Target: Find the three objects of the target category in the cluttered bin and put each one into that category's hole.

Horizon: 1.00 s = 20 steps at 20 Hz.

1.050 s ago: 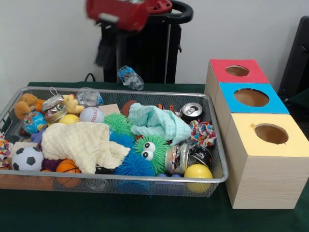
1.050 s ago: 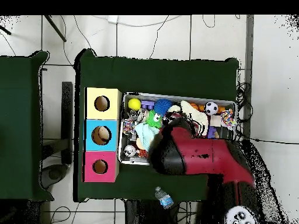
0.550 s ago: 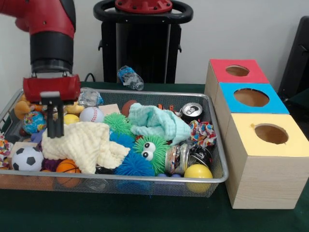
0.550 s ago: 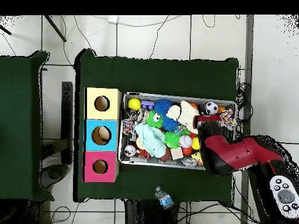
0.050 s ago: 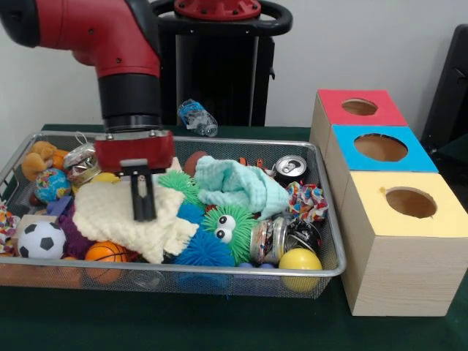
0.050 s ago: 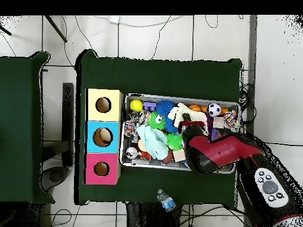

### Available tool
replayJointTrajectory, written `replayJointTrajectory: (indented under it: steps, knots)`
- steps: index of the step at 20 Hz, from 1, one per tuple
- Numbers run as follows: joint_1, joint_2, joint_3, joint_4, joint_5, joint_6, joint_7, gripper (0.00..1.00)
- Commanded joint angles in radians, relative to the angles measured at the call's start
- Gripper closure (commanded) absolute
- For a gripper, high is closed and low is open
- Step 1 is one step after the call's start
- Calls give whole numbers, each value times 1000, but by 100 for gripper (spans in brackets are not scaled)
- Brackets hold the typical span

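Note:
A wire bin [image 5: 219, 272] holds a heap of toys, cloths and cans. My gripper [image 5: 142, 208] hangs over the bin's left half, its dark fingers together, tips down on a cream knitted cloth [image 5: 117, 219]. They hold nothing. Around it lie a soccer ball [image 5: 41, 240], a basketball [image 5: 102, 252], a globe ball [image 5: 51, 184], a green googly-eyed toy [image 5: 227, 228], a teal cloth [image 5: 238, 186], a drink can [image 5: 290, 168] and a yellow ball [image 5: 300, 261]. The red box [image 5: 358, 107], blue box [image 5: 380, 148] and yellow box [image 5: 409, 202] each have a round hole.
A crushed water bottle [image 5: 197, 117] lies on the green table behind the bin. In the overhead view the arm [image 6: 213, 155] covers the bin's lower right part, and the three boxes [image 6: 102, 137] stand in a column left of the bin [image 6: 125, 159].
The arm swung from the bin's left end toward its middle, over the cream cloth. The cloth has shifted slightly the same way, baring a purple toy at its left.

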Motion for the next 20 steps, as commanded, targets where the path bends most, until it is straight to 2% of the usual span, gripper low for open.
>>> replayJointTrajectory:
  steps: [1, 3, 4, 5, 6, 9, 11, 13, 14, 15, 17, 18, 20]
  knots:
    - [68, -74, 5, 27, 68, 14, 60, 100]
    - [106, -142, -23, 61, 120, 61, 73, 100]
    - [163, -192, -75, 76, 138, 85, 90, 100]
    - [185, -214, -90, 85, 154, 110, 90, 100]
    - [268, -240, -165, 75, 156, 122, 124, 100]
    - [411, -256, -280, 75, 194, 144, 190, 100]
    - [436, -278, -277, 122, 249, 152, 181, 100]
    - [414, -342, -212, 213, 307, 120, 142, 100]
    - [366, -402, -129, 282, 335, 140, 84, 100]
    - [343, -434, -95, 319, 381, 172, 62, 100]
    - [243, -501, 35, 426, 582, 347, -44, 100]
    - [245, -527, 27, 445, 649, 435, -89, 100]
    - [203, -567, 78, 488, 757, 546, -172, 100]
